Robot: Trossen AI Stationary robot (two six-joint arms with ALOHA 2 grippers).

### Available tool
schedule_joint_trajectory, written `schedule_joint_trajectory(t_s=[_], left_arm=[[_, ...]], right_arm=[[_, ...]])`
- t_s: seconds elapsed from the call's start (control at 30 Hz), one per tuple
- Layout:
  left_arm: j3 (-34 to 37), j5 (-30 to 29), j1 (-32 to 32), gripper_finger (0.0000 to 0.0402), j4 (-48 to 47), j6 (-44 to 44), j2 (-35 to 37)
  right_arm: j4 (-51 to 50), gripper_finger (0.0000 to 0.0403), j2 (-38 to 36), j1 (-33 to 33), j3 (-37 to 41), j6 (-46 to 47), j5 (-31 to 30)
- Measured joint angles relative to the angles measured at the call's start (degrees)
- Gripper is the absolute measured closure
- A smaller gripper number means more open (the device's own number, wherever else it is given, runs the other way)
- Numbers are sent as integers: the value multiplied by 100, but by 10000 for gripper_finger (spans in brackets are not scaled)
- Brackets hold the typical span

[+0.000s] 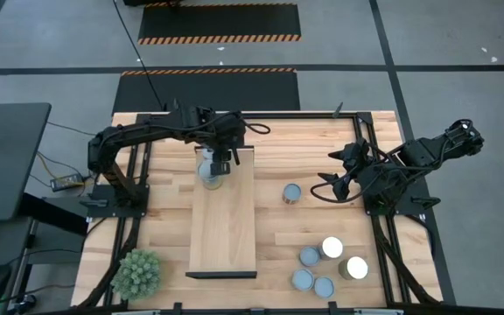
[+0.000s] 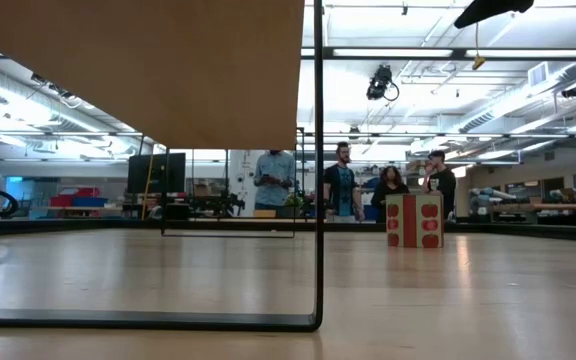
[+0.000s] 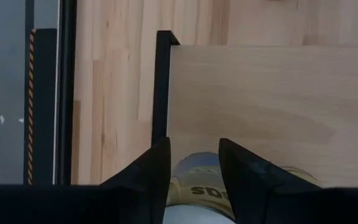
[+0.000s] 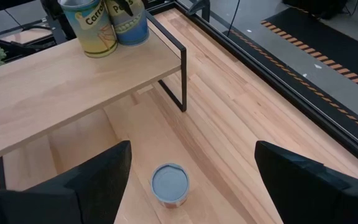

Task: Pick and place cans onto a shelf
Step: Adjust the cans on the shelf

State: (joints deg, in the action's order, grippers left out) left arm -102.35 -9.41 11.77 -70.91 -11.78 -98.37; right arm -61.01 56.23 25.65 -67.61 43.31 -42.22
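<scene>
The shelf (image 1: pixel 224 219) is a pale board on black legs, running from far to near across the table's middle. Two cans (image 4: pixel 107 25) stand upright side by side at its far end, their bases on the board. My left gripper (image 1: pixel 219 163) reaches down over them and is part open beside one can (image 3: pixel 194 180), which has a silvery top. My right gripper (image 1: pixel 333 171) hangs open over the table's right side. It holds nothing. A single can (image 4: pixel 169 184) stands on the tabletop below it. My left gripper holds nothing between its two fingers (image 3: pixel 151 177), their gap narrower than the can. The fingers slant steeply down from above. The can is upright, and in the right wrist view its base rests on the shelf board.
One can (image 1: pixel 292 193) stands alone right of the shelf. Several more cans (image 1: pixel 326 267) are clustered at the near right. A spiky green plant (image 1: pixel 137 272) sits at the near left corner. Black frame rails (image 1: pixel 383 245) line the table's sides. People stand in the room beyond.
</scene>
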Motion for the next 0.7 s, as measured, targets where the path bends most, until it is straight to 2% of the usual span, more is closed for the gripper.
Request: schedule_joint_trajectory(t_s=[0.7], left_arm=[[-2,-2,7,260,-150,213,2]], right_arm=[[13,54,0,0,0,0,25]])
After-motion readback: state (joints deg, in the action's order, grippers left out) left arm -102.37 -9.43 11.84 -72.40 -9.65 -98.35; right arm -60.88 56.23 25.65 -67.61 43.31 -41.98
